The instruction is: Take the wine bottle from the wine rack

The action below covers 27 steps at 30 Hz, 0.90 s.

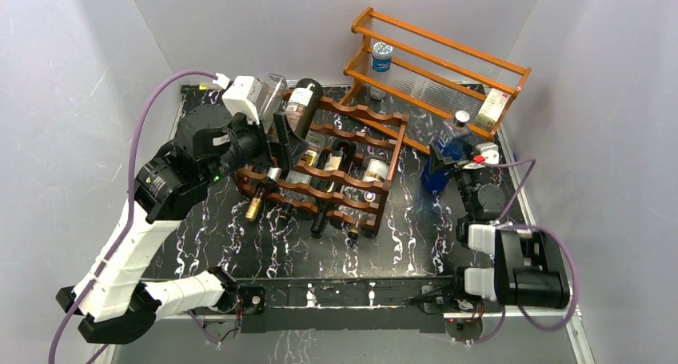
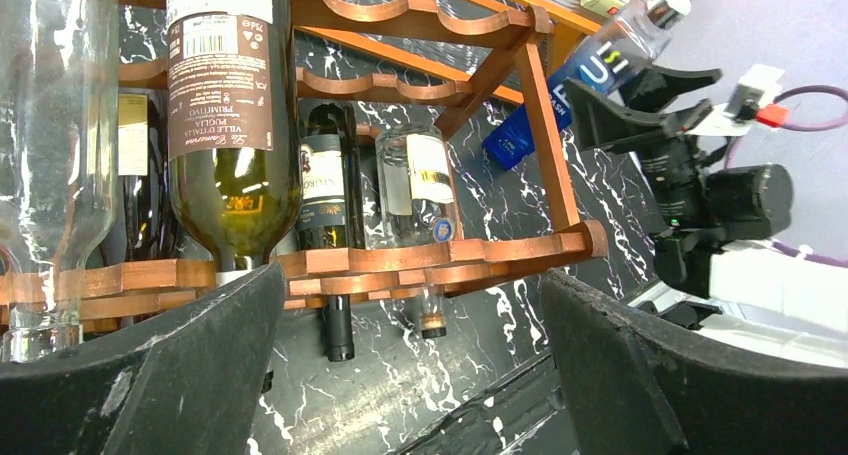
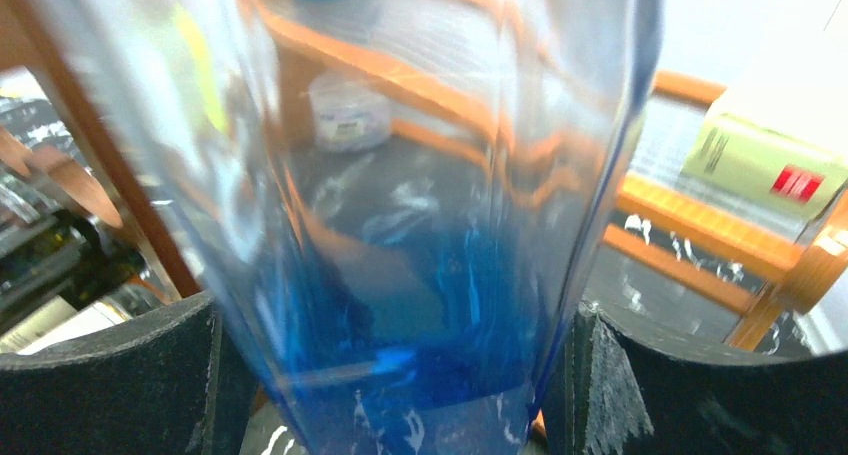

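Black marbled table [image 1: 264, 248], dark wine rack [image 1: 344, 174] mid-table, orange shelf [image 1: 440, 64] at far right corner

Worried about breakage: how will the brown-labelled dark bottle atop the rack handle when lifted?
The dark bottle looks like glossy glass: probably rigid, slippery, breakable against the wine rack. Its round body would likely roll once off the scalloped rail. Large size suggests some weight.

I see the reddish-brown wooden wine rack [image 1: 336, 172] centred on the black marbled table [image 1: 264, 244], the orange wooden shelf [image 1: 438, 64] behind it, and the blue bottle [image 1: 444, 160] right of it.
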Each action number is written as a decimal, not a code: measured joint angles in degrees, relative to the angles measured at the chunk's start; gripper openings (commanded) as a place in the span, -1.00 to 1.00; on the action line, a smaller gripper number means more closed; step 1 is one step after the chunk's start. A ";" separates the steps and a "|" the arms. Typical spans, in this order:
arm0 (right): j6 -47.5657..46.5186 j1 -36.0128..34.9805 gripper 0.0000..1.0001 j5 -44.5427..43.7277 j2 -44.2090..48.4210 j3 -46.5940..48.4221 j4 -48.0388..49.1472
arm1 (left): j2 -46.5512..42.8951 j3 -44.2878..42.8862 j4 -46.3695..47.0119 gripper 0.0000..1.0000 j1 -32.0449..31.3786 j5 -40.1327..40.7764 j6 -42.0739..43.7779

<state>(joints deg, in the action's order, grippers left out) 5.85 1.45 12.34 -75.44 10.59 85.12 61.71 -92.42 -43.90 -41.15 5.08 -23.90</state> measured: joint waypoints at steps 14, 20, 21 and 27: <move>0.76 -0.83 0.96 -7.65 35.58 11.76 -54.03 | 9.55 -3.06 -4.72 0.96 0.00 2.62 1.81; 1.92 -0.90 0.96 -11.52 41.03 23.43 -70.86 | 13.68 -3.98 -7.52 0.96 0.00 7.48 3.43; 2.84 -0.94 0.96 -12.31 41.05 25.59 -72.65 | 13.88 -3.98 -7.87 0.96 0.00 8.61 3.74; 11.89 -2.73 0.96 -12.59 37.24 40.19 -80.13 | 17.81 -9.92 -11.47 0.97 0.00 15.13 5.60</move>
<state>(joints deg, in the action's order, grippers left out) 17.74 -1.28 -0.25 -38.20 50.78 4.99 79.53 -102.35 -55.37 -41.15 20.21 -18.31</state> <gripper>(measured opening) 0.981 0.981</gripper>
